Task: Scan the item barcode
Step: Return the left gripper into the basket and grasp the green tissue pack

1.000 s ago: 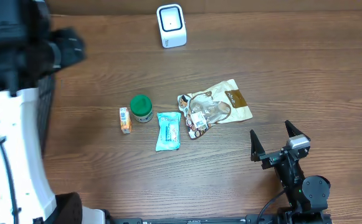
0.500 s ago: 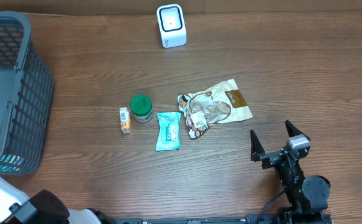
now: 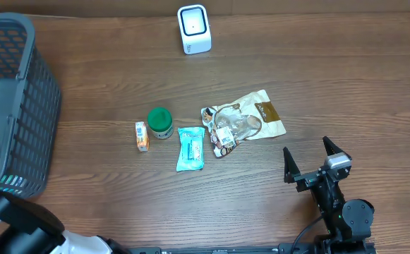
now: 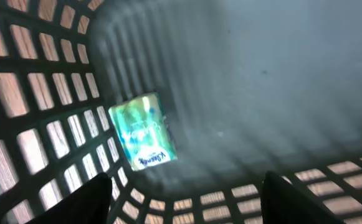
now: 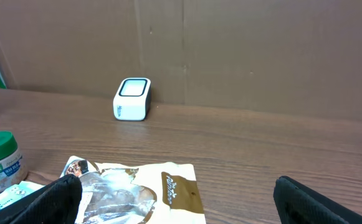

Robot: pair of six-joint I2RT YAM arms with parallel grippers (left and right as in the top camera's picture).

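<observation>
On the bench [image 3: 275, 77], four items [image 3: 190, 148] are left for scanning. The left claw [image 4: 184, 196], apart and empty, has been brought over the basket [image 3: 28, 28], a green packet [image 4: 142, 132] left inside; the right claw [image 3: 306, 149] is spread.

Shop-checkout setup: barcode scanner [image 3: 194, 28], shopping basket [image 3: 21, 106], packaged groceries [image 3: 243, 123] on a table [image 3: 346, 77].

— Brown wood-grain worktop [image 3: 346, 85], grey lattice basket [image 3: 46, 120]. And the smaller pieces?
— White scanner [image 3: 194, 29], dark face. Green-lidded tub [image 3: 160, 122], orange packet [image 3: 142, 135], pale teal sachet [image 3: 190, 149], brown-and-cream pouch [image 3: 247, 123]. Inside the basket, a green packet [image 4: 142, 132], white lettering.
</observation>
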